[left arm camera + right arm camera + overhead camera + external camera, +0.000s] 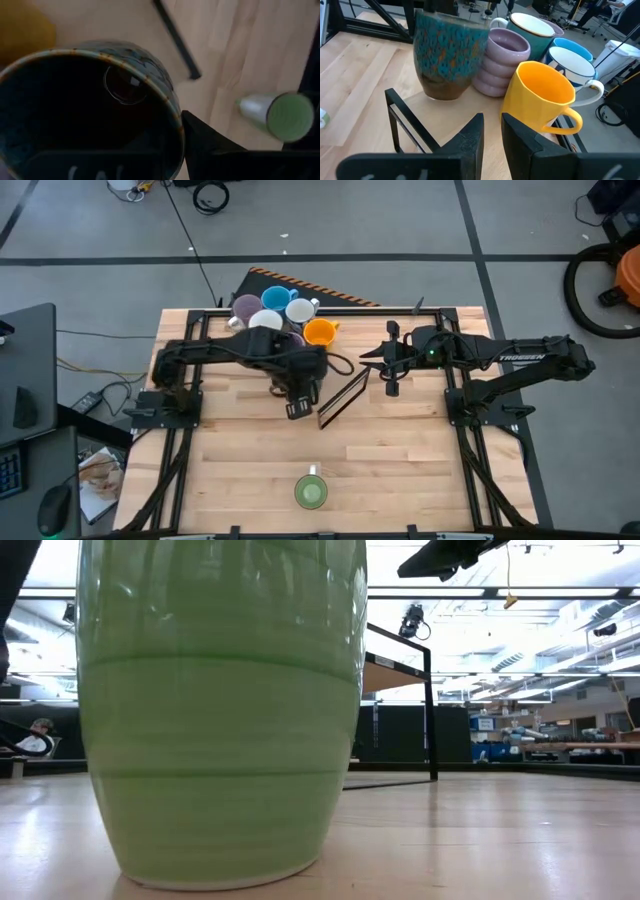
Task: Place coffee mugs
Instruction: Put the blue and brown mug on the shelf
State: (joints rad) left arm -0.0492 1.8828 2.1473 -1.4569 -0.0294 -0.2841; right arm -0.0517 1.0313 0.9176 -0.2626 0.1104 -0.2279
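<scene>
The left gripper [298, 406] is clamped on the rim of a dark speckled mug [447, 55], holding it just beside the cluster of mugs [275, 313] at the table's [400, 470] far edge. The right gripper [491, 137] hangs nearby with its fingers nearly closed on nothing, facing the orange mug [540, 97]. A green mug [311, 491] stands alone near the front edge.

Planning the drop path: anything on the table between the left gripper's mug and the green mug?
High view: only bare wood and the near end of a black wire frame between the dark mug and the green mug.
</scene>
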